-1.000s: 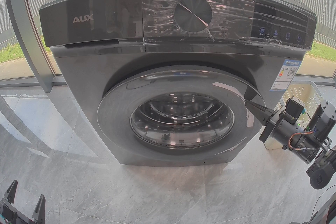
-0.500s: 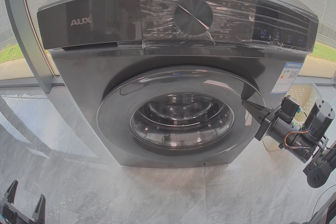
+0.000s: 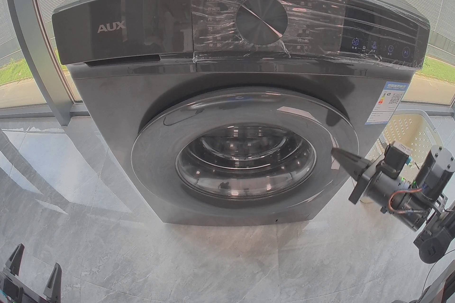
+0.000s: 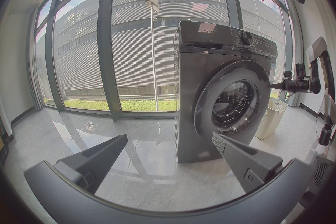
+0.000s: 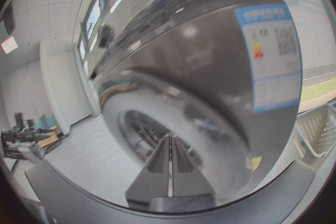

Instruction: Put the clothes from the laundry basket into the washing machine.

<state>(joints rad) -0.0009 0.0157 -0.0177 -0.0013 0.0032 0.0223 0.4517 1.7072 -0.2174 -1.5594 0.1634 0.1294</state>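
right tool (image 3: pixel 337 153), its two black fingers pressed together into one point, is held level at the right edge of the washing machine's (image 3: pixel 237 81) round door (image 3: pixel 156 147). whether the tip touches the door rim cannot be told. from the right wrist view the joined fingers of this tool (image 5: pixel 170 139) point at the lower part of the door, with only a thin seam between them.

left tool (image 3: pixel 34 266) sits low at the near left, over the grey marble floor (image 3: pixel 189 261) and well apart from the machine. its fingers are spread wide with nothing between them, and the left wrist view shows the same wide gap (image 4: pixel 168 139).

the washing machine is dark grey and stands on the floor in front of tall windows (image 4: pixel 133 42). its door is shut, and the steel drum shows through the glass. a round dial (image 3: pixel 261 20) sits in the middle of the control panel, under wrinkled plastic film. a blue-edged sticker (image 3: pixel 389 102) is on the front at the upper right.

the laundry basket (image 3: pixel 417 129), pale with small holes, stands on the floor just beside the machine's right side, behind the right arm. what lies inside it cannot be told.
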